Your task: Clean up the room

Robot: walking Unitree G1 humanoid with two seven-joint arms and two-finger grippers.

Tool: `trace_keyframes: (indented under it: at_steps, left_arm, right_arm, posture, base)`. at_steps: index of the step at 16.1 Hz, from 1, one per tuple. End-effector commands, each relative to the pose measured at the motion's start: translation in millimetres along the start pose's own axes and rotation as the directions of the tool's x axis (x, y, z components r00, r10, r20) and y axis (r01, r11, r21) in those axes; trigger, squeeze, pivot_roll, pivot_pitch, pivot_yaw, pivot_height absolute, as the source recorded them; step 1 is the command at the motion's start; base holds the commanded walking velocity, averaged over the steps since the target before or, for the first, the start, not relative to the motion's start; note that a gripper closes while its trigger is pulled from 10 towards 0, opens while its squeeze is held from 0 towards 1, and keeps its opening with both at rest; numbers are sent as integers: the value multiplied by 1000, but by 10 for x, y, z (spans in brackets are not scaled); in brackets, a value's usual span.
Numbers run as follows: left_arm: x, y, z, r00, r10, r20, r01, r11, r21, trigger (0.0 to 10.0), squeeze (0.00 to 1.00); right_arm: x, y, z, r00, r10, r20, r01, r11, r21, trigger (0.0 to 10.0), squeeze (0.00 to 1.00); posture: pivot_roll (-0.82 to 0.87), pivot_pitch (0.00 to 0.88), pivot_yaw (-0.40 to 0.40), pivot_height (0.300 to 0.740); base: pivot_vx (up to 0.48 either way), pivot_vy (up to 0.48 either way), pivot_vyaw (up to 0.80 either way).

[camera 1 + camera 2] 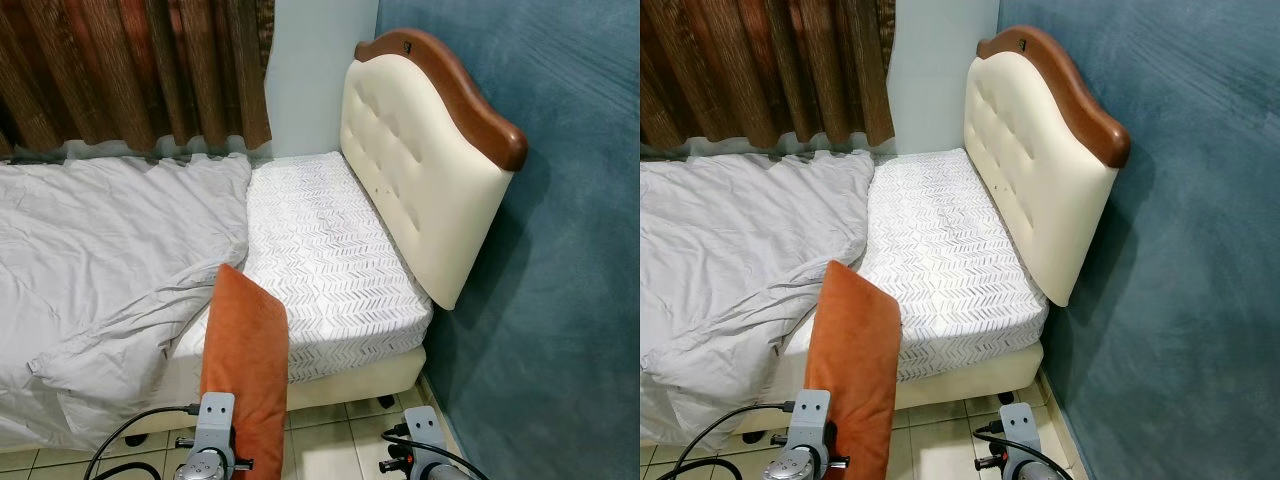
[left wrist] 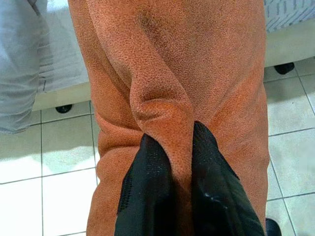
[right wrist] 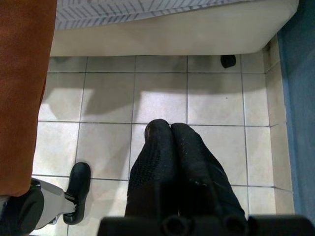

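Observation:
An orange-brown cushion point(image 1: 246, 360) stands upright in front of the bed's near edge, held up from below. My left gripper point(image 2: 176, 142) is shut on a fold of the cushion point(image 2: 167, 73), its black fingers point(image 2: 147, 177) pinching the fabric. My right gripper point(image 3: 170, 129) is shut with nothing in it and hangs over the tiled floor beside the bed; the cushion's edge point(image 3: 24, 88) shows at its side. Both wrists point(image 1: 215, 430) point(image 1: 422, 440) sit low at the bottom of the head view.
The bed point(image 1: 330, 250) has a white patterned mattress, a cream padded headboard point(image 1: 420, 180) and a rumpled grey sheet point(image 1: 100, 260). Brown curtains point(image 1: 130, 70) hang behind. A blue wall point(image 1: 560, 280) closes the right side. Beige tiled floor point(image 3: 162, 103) lies below.

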State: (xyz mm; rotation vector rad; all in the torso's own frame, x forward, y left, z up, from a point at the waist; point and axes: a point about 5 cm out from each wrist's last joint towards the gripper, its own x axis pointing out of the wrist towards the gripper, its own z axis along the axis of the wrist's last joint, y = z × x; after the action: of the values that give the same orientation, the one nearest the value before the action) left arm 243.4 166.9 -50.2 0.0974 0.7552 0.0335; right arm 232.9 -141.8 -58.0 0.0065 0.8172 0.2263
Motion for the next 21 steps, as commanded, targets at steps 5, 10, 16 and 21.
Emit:
trace_keyframes:
  at_steps: [5, 10, 16, 21]
  left_arm:
    - [-34, -41, -179, 997, -21, -73, 22, 1000, 21, 10000, 0]
    - [-36, -54, -186, 997, -24, -75, 26, 999, 22, 10000, 0]
    - [-32, -62, -173, 997, -25, -73, 27, 999, 25, 10000, 0]
    - [-32, -55, -173, 997, -21, -73, 23, 999, 27, 10000, 0]
  right_arm:
    - [-18, -61, -47, 999, -32, -18, 33, 999, 31, 10000, 0]
    - [-28, -101, -67, 999, -46, -29, 47, 998, 39, 10000, 0]
    - [-30, -116, -63, 998, -51, -31, 52, 998, 34, 10000, 0]
    - [-32, -122, -66, 998, -53, -33, 54, 998, 34, 10000, 0]
  posture:
    - [18, 0, -46, 740]
    - [14, 0, -43, 740]
    - [8, 0, -44, 740]
    - [10, 0, -45, 740]
  base:
    - [0, 0, 0]
    - [0, 0, 0]
    - [0, 0, 0]
    - [0, 0, 0]
